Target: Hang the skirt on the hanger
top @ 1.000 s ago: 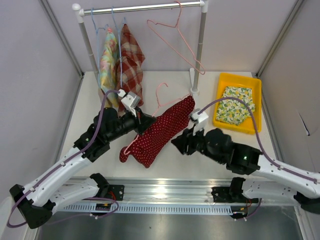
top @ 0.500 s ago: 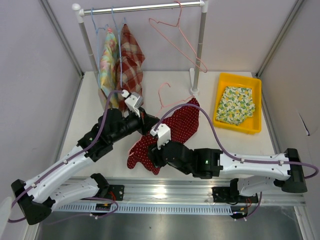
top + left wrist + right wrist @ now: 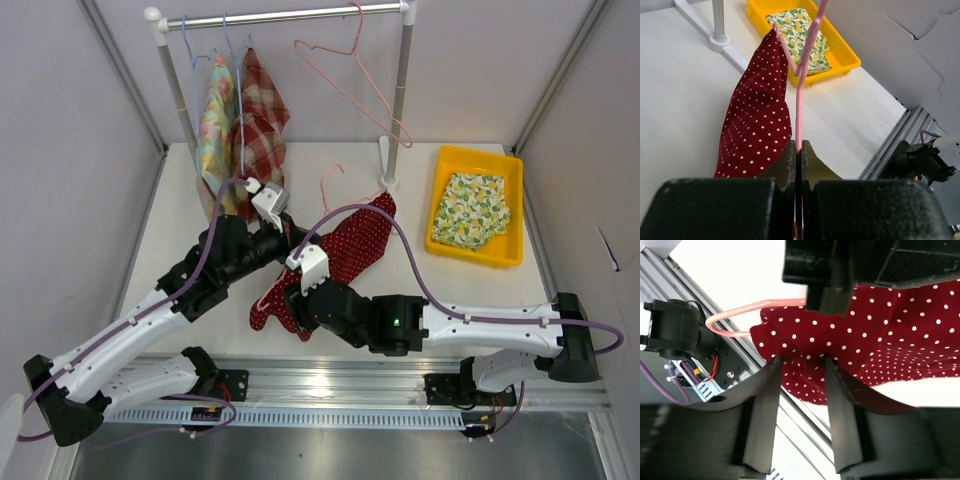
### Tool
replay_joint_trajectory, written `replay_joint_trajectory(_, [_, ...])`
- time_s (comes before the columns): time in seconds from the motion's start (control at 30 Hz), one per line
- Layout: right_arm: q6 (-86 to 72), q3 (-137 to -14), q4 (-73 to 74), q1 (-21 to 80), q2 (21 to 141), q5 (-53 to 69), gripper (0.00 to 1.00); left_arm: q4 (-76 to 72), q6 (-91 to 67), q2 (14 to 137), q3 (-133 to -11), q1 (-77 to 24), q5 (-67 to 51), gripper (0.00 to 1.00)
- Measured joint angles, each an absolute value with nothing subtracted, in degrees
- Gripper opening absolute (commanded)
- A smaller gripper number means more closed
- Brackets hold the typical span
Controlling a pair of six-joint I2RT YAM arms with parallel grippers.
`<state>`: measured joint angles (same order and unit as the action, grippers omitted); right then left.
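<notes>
One red polka-dot skirt (image 3: 350,245) is hanging over a pink hanger (image 3: 799,115) above the middle of the table (image 3: 180,230), just in front of the clothes rack (image 3: 280,16). In your left wrist view one shoulder of the hanger is poking up inside the cloth, and the skirt is draping down from that point.

Your left claw (image 3: 798,150) is clamping the hanger's wire, jaws closed tight on it. Your right claw (image 3: 802,360) is reaching in from below at the skirt's lower edge. Its fingers (image 3: 765,410) are standing part-way apart with a fold of the dotted cloth lying between the tips (you cannot tell from these views whether they are pinching it or only straddling it). A curved end of the hanger is sticking out of the hem just beside them.

Two garments (image 3: 240,120) are hanging on the rack's rail at the left, and a spare pink hanger (image 3: 350,80) is dangling near the right post. A yellow tray (image 3: 480,153) is sitting at the table's right side, well apart from the skirt, with a lemon-print cloth (image 3: 470,208) lying folded in it.
</notes>
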<state>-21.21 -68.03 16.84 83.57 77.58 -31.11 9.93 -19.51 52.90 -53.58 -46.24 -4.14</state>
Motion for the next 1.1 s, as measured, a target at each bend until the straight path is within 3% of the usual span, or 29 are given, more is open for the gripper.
replay_joint_trajectory(0.93, [-20.7,-72.4,18.7,89.3,83.5,-39.8,0.47,10.7,-19.5,54.4,-55.0,-46.4,-3.2,0.00])
replay_joint_trajectory(1.03, [-20.3,-72.5,18.3,88.6,83.7,-40.1,0.39,11.1,-19.5,54.4,-55.5,-46.4,-3.3,0.00])
replay_joint_trajectory(1.1, [-19.2,-72.6,18.1,88.4,84.1,-40.1,0.22,11.2,-19.5,54.4,-55.7,-46.4,-3.3,0.00])
